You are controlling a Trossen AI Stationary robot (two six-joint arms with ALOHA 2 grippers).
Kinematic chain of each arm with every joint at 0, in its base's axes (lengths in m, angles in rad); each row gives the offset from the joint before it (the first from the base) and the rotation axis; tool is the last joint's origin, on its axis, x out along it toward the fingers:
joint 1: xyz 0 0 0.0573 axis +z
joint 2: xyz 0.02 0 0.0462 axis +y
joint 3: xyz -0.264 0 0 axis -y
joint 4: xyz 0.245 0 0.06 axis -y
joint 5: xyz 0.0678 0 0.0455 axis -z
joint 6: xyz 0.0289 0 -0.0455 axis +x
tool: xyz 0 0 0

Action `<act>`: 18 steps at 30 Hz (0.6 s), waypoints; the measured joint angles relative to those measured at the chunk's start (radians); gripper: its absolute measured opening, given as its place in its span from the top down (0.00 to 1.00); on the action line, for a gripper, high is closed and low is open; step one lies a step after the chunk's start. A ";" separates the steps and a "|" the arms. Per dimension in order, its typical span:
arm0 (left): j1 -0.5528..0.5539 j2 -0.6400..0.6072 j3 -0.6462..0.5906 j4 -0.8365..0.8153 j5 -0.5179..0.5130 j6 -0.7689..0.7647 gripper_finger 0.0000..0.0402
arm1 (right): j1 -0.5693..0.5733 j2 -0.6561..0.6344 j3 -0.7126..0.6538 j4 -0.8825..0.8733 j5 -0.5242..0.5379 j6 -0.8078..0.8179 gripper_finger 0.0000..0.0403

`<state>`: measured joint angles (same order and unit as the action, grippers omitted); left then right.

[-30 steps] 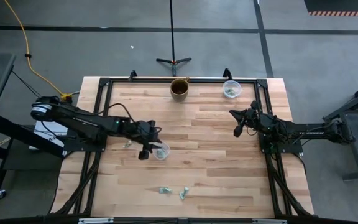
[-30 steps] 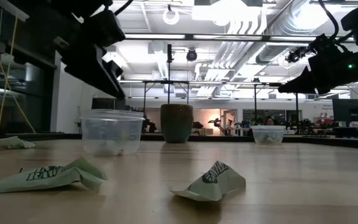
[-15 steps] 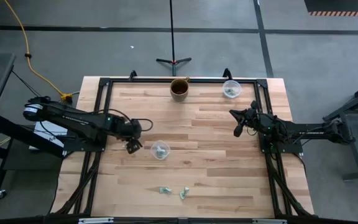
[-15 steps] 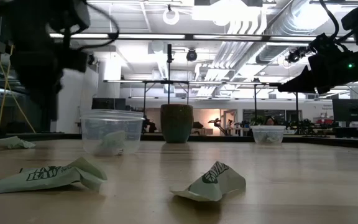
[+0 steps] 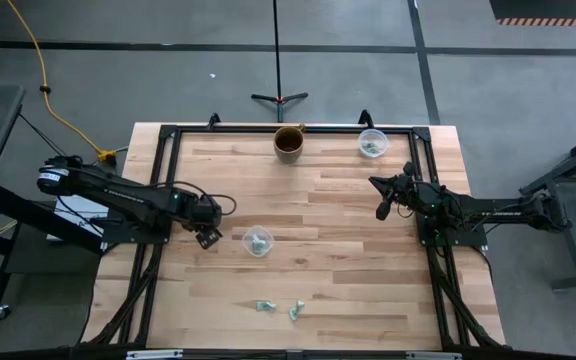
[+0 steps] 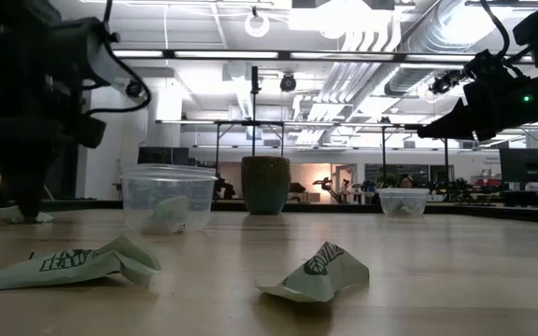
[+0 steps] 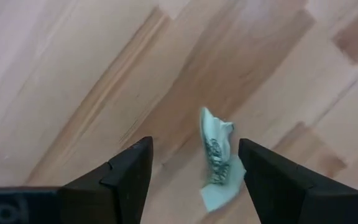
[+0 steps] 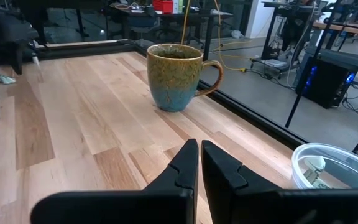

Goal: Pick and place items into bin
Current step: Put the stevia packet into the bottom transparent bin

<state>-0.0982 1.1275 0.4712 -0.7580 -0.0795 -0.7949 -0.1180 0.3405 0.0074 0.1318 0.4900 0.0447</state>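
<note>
My left gripper (image 5: 206, 236) (image 7: 194, 165) is open and points down at the table's left part. Its fingers stand on either side of one crumpled green-and-white wrapper piece (image 7: 219, 160) (image 6: 21, 215) that lies on the wood, nearer one finger. A clear cup (image 5: 258, 241) (image 6: 167, 198) stands to its right with a wrapper piece inside. Two more wrapper pieces (image 5: 265, 305) (image 5: 295, 310) (image 6: 73, 264) (image 6: 318, 273) lie near the near edge. My right gripper (image 5: 382, 211) (image 8: 199, 155) is shut and waits above the table's right part.
A brown-and-blue mug (image 5: 289, 142) (image 8: 179, 76) stands at the middle of the far edge. A second clear cup (image 5: 372, 143) (image 8: 337, 165) holding wrapper pieces stands at the far right. Bare wood lies between the two arms and around the near pieces.
My left gripper has moved from above the clear cup toward the table's left edge and has come down over the wrapper piece lying there. A wrapper piece now shows inside the clear cup.
</note>
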 joint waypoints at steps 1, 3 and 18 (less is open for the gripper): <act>0.000 0.000 -0.012 0.015 0.000 -0.003 0.33 | 0.000 0.000 0.000 0.000 0.001 0.000 0.97; 0.000 -0.001 -0.029 0.039 0.003 -0.004 0.33 | 0.000 0.000 0.000 0.000 0.001 0.000 0.97; 0.000 -0.051 -0.051 0.084 0.025 0.163 0.95 | 0.000 0.000 0.000 0.000 0.009 -0.001 0.97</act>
<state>-0.0979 1.0761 0.4202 -0.6740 -0.0542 -0.6323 -0.1180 0.3405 0.0074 0.1322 0.4992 0.0435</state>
